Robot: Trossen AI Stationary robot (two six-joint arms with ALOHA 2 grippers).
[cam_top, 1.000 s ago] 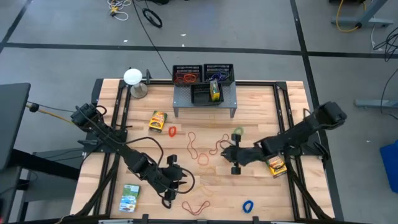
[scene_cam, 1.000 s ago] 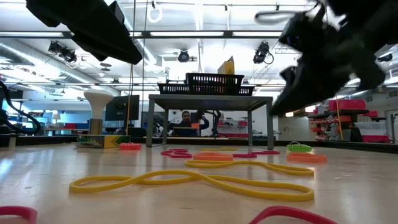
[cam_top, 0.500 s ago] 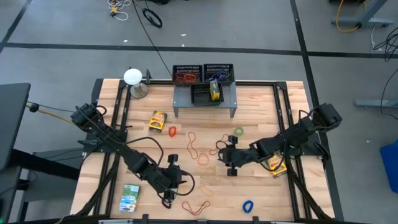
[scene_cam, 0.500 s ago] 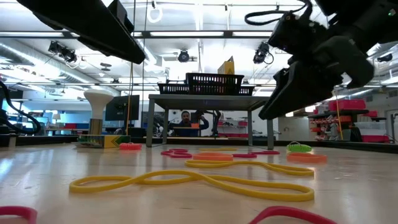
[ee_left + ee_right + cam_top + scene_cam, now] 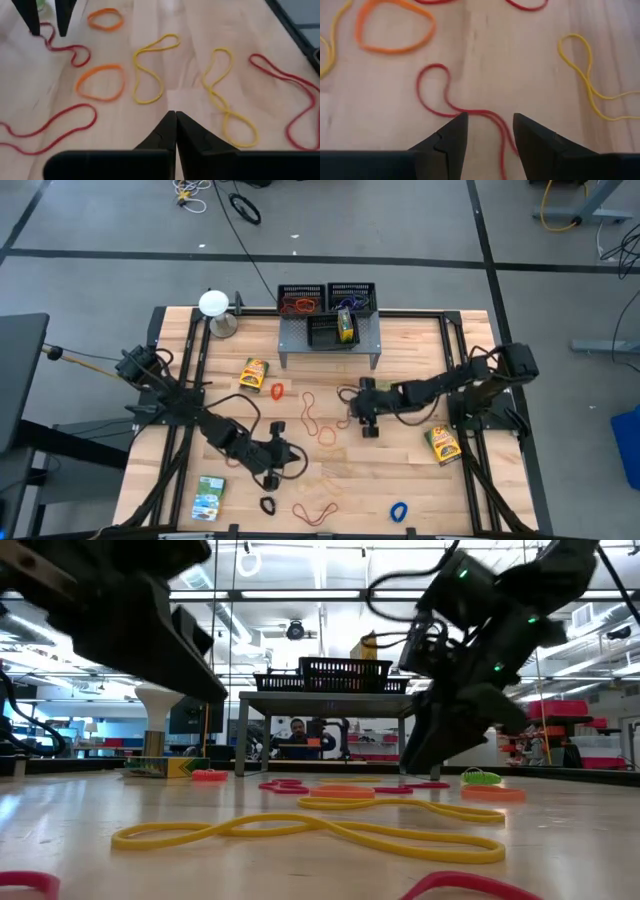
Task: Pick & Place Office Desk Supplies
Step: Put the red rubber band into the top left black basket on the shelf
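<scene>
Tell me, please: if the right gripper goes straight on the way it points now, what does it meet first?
Most likely the red rubber band: the right gripper is open, with that loop's strand running between its fingers just ahead. The wooden table lies under it. Depth is hard to judge.

The wooden worktop (image 5: 420,480) has 2 dark arms over it. The left claw (image 5: 283,463) is low near the front, by thin yellow bands (image 5: 335,472). The right claw (image 5: 365,412) is near the middle, over a red band (image 5: 355,418). A grey shelf (image 5: 330,340) stands at the back with black mesh trays (image 5: 327,299) on it. A white ball (image 5: 213,303) sits at the back left. One small card box (image 5: 254,375) lies left of the middle, a green-white box (image 5: 208,499) at the front left, and another box (image 5: 443,445) at the right. A blue band (image 5: 399,510) lies at the front.
</scene>
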